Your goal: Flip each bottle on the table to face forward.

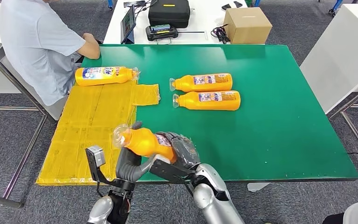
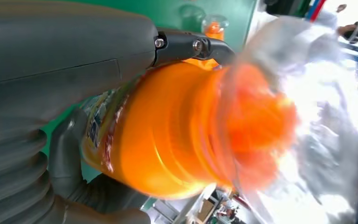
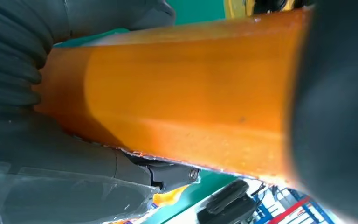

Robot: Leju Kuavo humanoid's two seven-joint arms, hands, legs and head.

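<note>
Head view: a green worktop (image 1: 270, 130) with a yellow mat (image 1: 88, 130) over its 9 o'clock side. The right hand holds one orange bottle (image 1: 144, 141) raised above the worktop's 6 o'clock edge, clear cap end pointing toward 10 o'clock. The left hand (image 1: 129, 161) is open around the bottle near its neck; the right hand (image 1: 182, 148) is clamped around its base end. In the left wrist view the thumb and fingers (image 2: 214, 46) are open around the bottle's body, the cap end blurred. Three more bottles lie flat: one labelled bottle (image 1: 103, 75) at 10 o'clock on the mat's far end, and a pair of bottles (image 1: 206, 91) near the centre, side by side, caps toward 9 o'clock. A seated person (image 1: 39, 44) is at 10 o'clock.
</note>
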